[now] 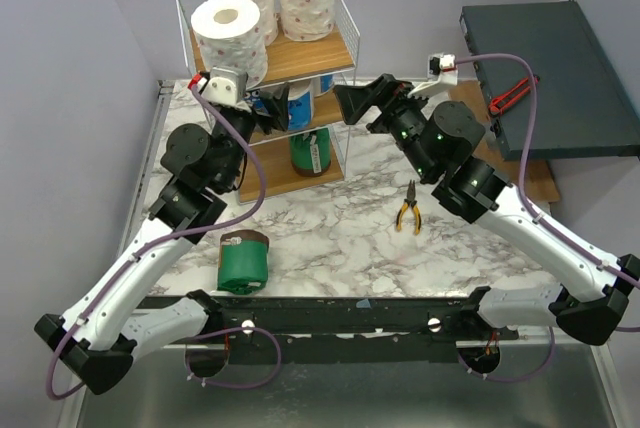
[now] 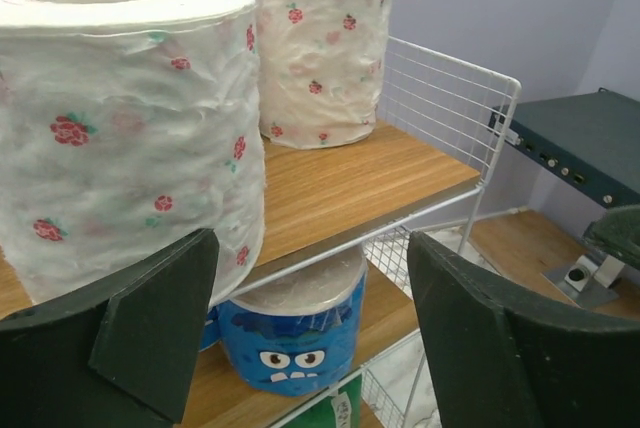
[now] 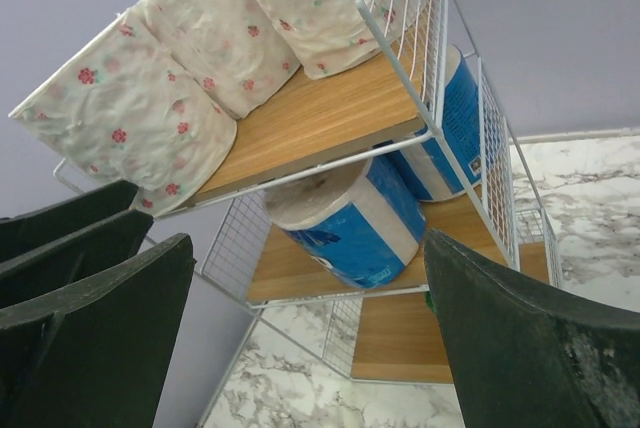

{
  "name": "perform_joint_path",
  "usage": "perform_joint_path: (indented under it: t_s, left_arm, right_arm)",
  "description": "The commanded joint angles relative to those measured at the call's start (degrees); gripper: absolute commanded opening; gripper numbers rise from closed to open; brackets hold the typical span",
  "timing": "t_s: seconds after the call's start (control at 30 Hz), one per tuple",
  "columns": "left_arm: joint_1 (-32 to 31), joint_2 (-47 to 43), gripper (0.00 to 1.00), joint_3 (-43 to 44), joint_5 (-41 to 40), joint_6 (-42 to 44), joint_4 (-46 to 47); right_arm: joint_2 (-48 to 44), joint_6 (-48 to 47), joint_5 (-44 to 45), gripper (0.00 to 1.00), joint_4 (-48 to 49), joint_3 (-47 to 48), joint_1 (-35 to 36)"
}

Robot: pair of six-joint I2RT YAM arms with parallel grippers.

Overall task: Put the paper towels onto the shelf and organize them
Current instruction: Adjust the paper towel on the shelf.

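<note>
The shelf [image 1: 310, 53] stands at the back of the table. Three white speckled paper towels [image 1: 232, 33] stand upright on its top board. Blue-wrapped rolls [image 3: 360, 223] stand on the middle board, and one shows cartoon eyes [image 2: 295, 333]. On the bottom board stands a green roll [image 1: 311, 151]. Another green-wrapped roll [image 1: 244, 261] lies on its side on the table near the left arm. My left gripper [image 1: 277, 108] is open and empty at the shelf's front left, beside the nearest white roll [image 2: 120, 128]. At the shelf's right side, my right gripper [image 1: 345, 105] is open and empty.
Yellow-handled pliers [image 1: 407, 213] lie on the marble table right of centre. A dark grey-green flat box [image 1: 550, 78] sits at the back right, with a red-handled tool [image 1: 508, 95] on it. The shelf's wire side panels [image 3: 400, 8] rise beside both grippers.
</note>
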Motion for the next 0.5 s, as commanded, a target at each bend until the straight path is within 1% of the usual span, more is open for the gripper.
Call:
perform_joint_path:
  t_s: [0.0,0.07,0.2,0.33,0.47]
  left_arm:
    - [0.3,2.0,0.84,2.0,-5.0,1.2,4.5]
    - [0.2,2.7,0.88,1.9,-8.4,1.9,5.9]
    - [0.3,4.3,0.91,1.8,-16.1,6.5,8.6]
    - [0.4,5.2,0.92,1.4,-19.6,10.4,11.8]
    - [0.6,5.6,0.93,1.1,-22.8,12.4,13.9]
  right_arm:
    - [-1.4,-0.2,1.7,1.0,-0.8,-1.4,0.1]
    - [-1.6,-0.2,1.8,1.0,-0.8,-1.6,0.2]
    - [-1.9,-0.3,2.0,1.0,-0.9,-2.1,0.1]
    - [-2.2,-0.4,2.3,1.0,-0.9,-2.4,0.1]
    - [-2.3,-0.5,2.5,1.0,-0.8,-2.7,0.2]
